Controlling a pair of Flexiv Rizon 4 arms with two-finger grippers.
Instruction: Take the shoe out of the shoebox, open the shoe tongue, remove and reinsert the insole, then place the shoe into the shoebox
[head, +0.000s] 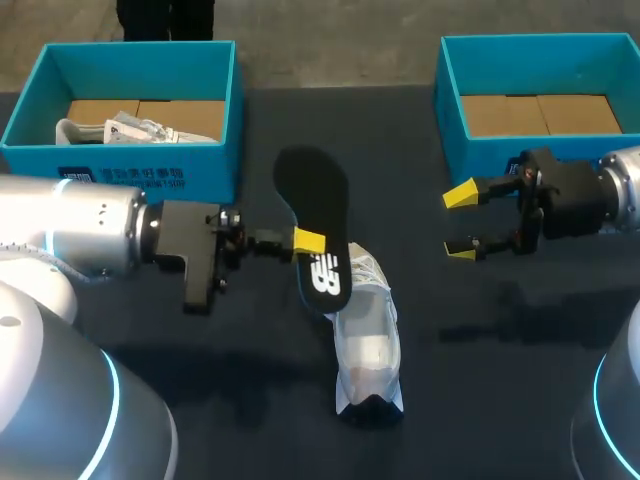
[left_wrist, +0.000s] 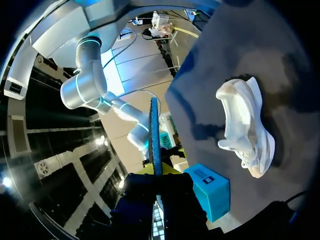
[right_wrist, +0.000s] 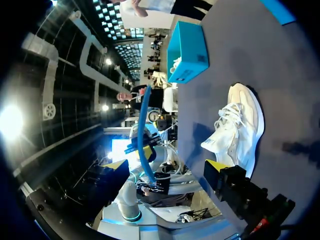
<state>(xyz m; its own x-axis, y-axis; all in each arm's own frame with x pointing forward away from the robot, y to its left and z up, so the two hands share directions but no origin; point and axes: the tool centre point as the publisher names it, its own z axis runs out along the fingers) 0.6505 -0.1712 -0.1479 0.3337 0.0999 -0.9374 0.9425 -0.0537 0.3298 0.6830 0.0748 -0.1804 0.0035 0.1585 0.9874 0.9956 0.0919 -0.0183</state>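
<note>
My left gripper (head: 306, 241) is shut on the edge of a black insole (head: 318, 215), held in the air above the table's middle. In the left wrist view the insole (left_wrist: 154, 135) stands edge-on, rising from between the fingers of the left gripper (left_wrist: 157, 175). The white shoe (head: 368, 335) (left_wrist: 245, 125) lies on the dark table just below the insole, and it shows beside the left gripper. To the right of the shoe my right gripper (head: 460, 223) hovers open and empty. In its own view the shoe (right_wrist: 240, 125) and the insole (right_wrist: 144, 130) are ahead of the right gripper (right_wrist: 165, 167).
A teal shoebox (head: 120, 165) at the back left holds another white shoe (head: 120, 130). A second teal shoebox (head: 450, 100) at the back right shows only its cardboard floor. The right arm sits just in front of that box.
</note>
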